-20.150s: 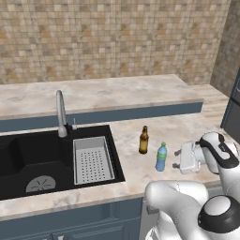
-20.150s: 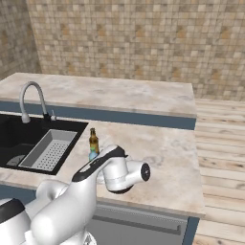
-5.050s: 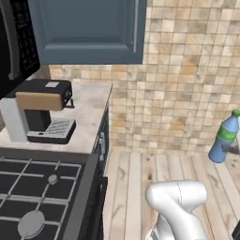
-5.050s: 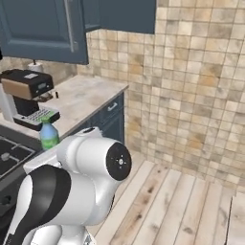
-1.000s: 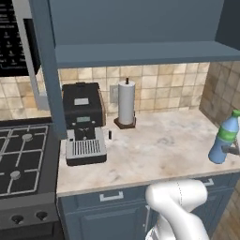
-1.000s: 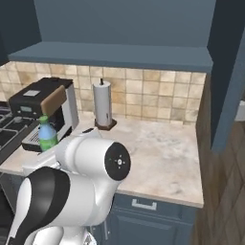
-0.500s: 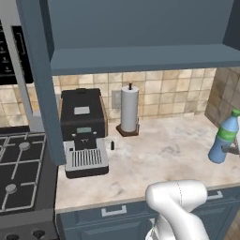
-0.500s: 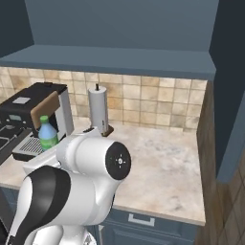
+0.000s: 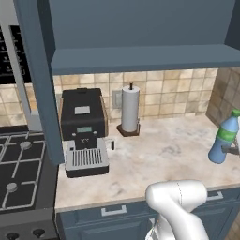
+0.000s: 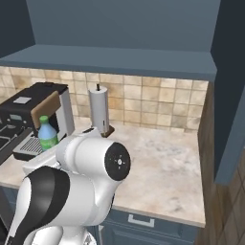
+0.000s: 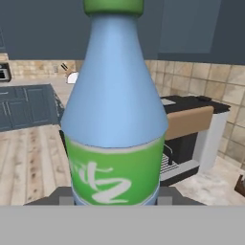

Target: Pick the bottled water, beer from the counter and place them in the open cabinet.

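Note:
The bottled water (image 11: 115, 110), light blue with a green cap and label, stands upright in my gripper (image 11: 115, 198), which is shut on its lower body. In the left base view the bottled water (image 9: 224, 143) hangs at the far right above the counter (image 9: 164, 154), with the gripper (image 9: 233, 150) at the picture's edge. From the right base view the bottled water (image 10: 47, 133) peeks out behind my arm. The open cabinet (image 9: 140, 58) has its flat shelf above the counter. The beer is out of view.
A black coffee machine (image 9: 84, 129) stands at the counter's left, with a paper towel roll (image 9: 130, 110) beside it against the tiled wall. A stove (image 9: 18, 173) lies further left. The cabinet's open door (image 10: 229, 95) hangs at the right; another slab (image 9: 40, 84) stands at the left.
The whole picture has hardly shifted, with the counter and cabinet shelf staying where they were. The bottled water keeps its place in the gripper.

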Robot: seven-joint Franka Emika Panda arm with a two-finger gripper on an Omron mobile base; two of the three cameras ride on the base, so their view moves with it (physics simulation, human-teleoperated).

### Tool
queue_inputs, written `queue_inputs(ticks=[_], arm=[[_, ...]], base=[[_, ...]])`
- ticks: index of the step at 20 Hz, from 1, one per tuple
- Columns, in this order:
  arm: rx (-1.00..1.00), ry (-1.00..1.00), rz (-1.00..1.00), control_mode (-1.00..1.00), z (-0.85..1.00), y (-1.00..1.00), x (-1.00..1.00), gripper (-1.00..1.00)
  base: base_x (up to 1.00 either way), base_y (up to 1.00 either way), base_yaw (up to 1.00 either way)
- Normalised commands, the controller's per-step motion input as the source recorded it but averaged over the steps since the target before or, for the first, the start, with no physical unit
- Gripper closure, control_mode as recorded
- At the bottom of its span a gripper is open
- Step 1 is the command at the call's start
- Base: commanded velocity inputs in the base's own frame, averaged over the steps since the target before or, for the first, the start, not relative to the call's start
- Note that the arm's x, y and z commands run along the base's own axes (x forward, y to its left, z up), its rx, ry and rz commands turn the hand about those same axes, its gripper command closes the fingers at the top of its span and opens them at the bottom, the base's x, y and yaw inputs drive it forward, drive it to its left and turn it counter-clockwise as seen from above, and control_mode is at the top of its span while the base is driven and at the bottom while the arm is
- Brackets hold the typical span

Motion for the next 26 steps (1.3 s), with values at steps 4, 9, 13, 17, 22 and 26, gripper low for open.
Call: queue_inputs(ticks=[4, 9, 13, 17, 22, 26], arm=[[0.0, 0.0, 0.0, 1.0, 0.0, 0.0, 0.0, 1.0], [0.0, 0.0, 0.0, 1.0, 0.0, 0.0, 0.0, 1.0], [0.0, 0.0, 0.0, -1.0, 0.0, 0.0, 0.0, 1.0], [-0.02, 0.0, 0.0, -1.0, 0.03, 0.0, 0.04, 1.0], [-0.05, 0.01, 0.0, -1.0, 0.11, 0.11, 0.15, 1.0], [0.08, -0.04, -0.04, -1.0, 0.76, 0.44, 0.0, 1.0]], base=[[0.23, -0.05, 0.07], [0.0, 0.0, 0.0], [0.0, 0.0, 0.0], [0.0, 0.0, 0.0], [0.0, 0.0, 0.0], [0.0, 0.0, 0.0]])
